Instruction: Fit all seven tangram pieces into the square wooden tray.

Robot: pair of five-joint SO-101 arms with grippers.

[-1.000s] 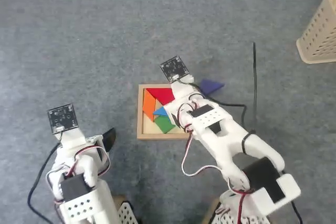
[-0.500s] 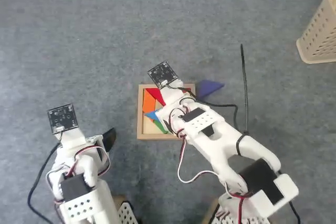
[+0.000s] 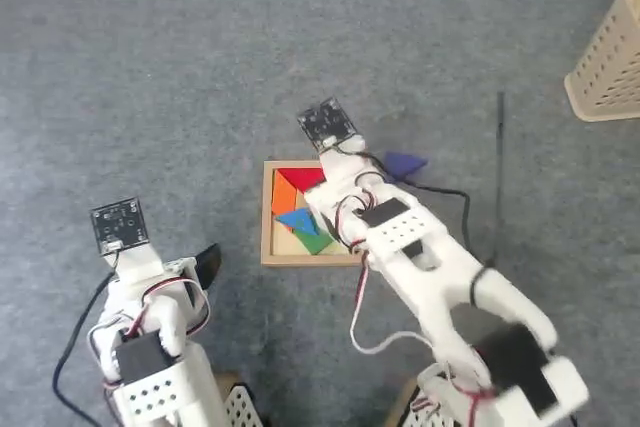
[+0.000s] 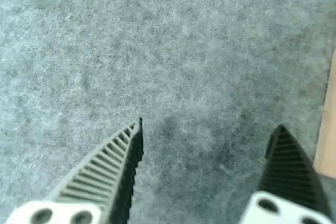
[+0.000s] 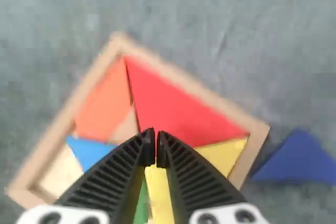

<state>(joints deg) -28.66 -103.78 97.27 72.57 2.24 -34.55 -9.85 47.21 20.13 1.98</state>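
Right gripper [image 5: 155, 140] is pinched fully together, with nothing between the fingers as far as I can see. It hangs over the middle of the wooden tray [image 5: 251, 153]. Right under the tips is the spot where the red triangle [image 5: 173, 109] and a yellow piece [image 5: 221, 156] meet. Off to one side of the tips sits a light blue triangle [image 5: 90, 150] with bare wood next to it, and a green piece [image 3: 315, 240] lies back under the fingers, so the tray isn't full yet.

Further out, past the rim and just beside it, the dark blue triangle [image 5: 296, 161] lies flat on the grey mat [image 4: 157, 35]. I can't tell whether it touches the wood.

The left gripper [image 4: 209, 129] is well apart from all this. It's spread wide and empty over the mat, with the tray's edge off to one side.

What I'd worry about:
- If those closed tips dip any lower, they could poke the seam and pop the seated pieces out of line.
- The dark blue one is flat on fuzzy mat right against the rim, so a pinch could easily skid it away or catch the tray instead.
- The leftover gap may not match its shape unless the light blue piece gets shuffled.
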